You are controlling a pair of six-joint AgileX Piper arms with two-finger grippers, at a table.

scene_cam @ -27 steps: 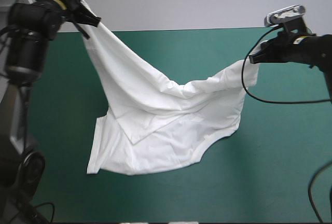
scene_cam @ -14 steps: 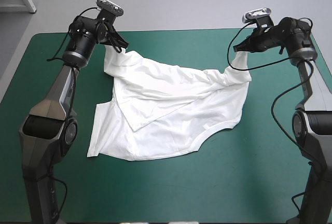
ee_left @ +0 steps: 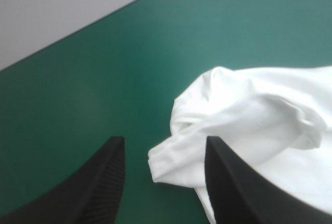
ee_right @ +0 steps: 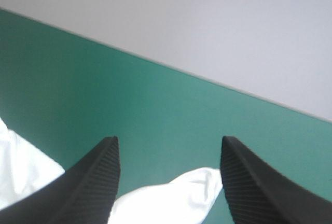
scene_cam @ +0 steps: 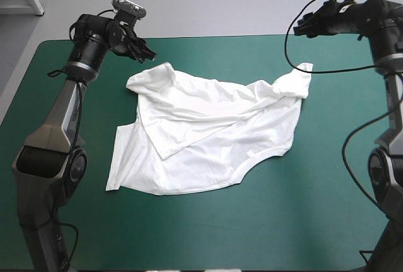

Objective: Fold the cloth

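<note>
I read left end effector point(scene_cam: 142, 51) and right end effector point(scene_cam: 300, 29) both released, fingers apart, empty. White shirt point(scene_cam: 208, 140) lies rumpled on counter point(scene_cam: 264, 221), one corner just ahead of each end effector. My judgement: flattening incomplete, no fold made yet.

On the teal-green covered table point(scene_cam: 315, 221), the white short-sleeved T-shirt point(scene_cam: 208, 140) lies spread at the middle. The left black-fingered gripper point(scene_cam: 148, 55) hangs by its far-left corner, the right black-fingered gripper point(scene_cam: 301, 29) beyond its far-right corner, both apart from it.
</note>
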